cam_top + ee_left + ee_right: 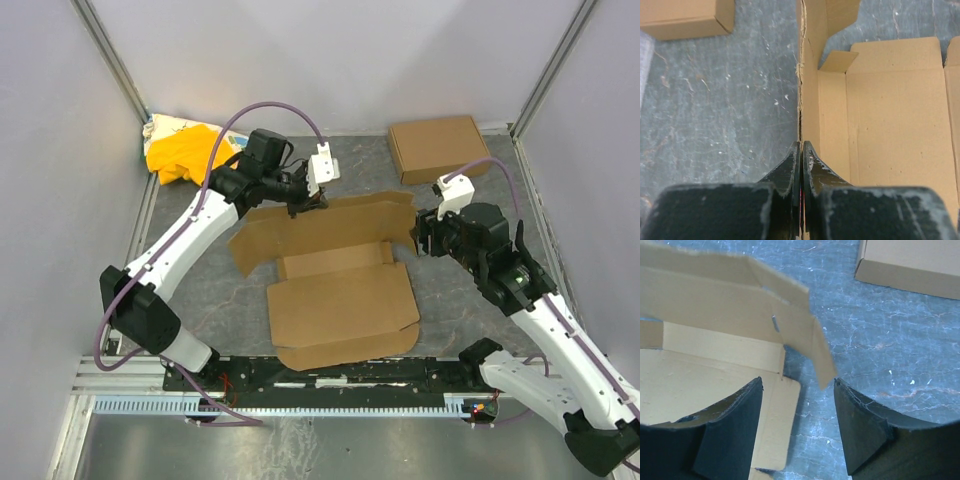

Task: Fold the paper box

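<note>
The paper box (340,300), a plain brown die-cut cardboard sheet with flaps and creases, lies in the middle of the grey marbled counter (240,310). Its base and near panels lie flat, and its far panel (320,228) is tilted up along a crease.

The left hand (801,146) is clenched on the upper edge of that raised panel, with the thin cardboard pinched between its fingers. The right hand (797,385) is released at the box's far right corner. The tip of a slanted side flap (822,360) hangs between its spread fingers; whether it touches either one cannot be told.

A closed, compact brown cardboard box (435,147) sits at the far right of the counter, well apart from the sheet. A yellow-and-white cloth heap (185,152) lies in the far left corner, beyond the left arm.
</note>
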Tool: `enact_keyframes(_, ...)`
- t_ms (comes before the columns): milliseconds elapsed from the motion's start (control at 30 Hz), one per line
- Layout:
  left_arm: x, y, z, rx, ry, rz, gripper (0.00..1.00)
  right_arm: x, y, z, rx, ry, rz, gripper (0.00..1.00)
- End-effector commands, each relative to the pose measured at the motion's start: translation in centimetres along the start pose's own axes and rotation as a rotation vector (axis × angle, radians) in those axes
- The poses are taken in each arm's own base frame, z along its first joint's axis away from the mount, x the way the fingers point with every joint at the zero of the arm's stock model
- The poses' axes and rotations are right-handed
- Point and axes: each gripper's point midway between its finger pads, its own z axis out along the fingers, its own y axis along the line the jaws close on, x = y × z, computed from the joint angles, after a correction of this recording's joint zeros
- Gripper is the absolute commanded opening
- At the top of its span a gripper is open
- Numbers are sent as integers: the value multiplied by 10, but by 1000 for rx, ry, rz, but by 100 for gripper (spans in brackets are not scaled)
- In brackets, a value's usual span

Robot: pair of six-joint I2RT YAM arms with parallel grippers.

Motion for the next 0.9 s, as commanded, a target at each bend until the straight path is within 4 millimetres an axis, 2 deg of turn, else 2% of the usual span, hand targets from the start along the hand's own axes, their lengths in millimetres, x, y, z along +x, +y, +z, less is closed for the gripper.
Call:
enact_keyframes(0, -1, -12, -5, 21, -29, 59, 3, -30, -11, -7, 62, -76, -7, 66)
enact_keyframes(67, 0, -15, -4, 13, -34, 61, 3, -31, -11, 1, 64, -64, -26, 65)
enact_keyframes(433, -5, -14, -3, -30, -47, 70, 3, -40, 16, 42, -61, -14, -55, 58)
enact_keyframes(600, -8, -14, -4, -42, -56, 73, 3, -48, 20, 48, -80, -12, -74, 52)
enact_keyframes(867, -7, -13, -3, -68, -53, 66, 3, -49, 25, 50, -105, 25, -78, 40)
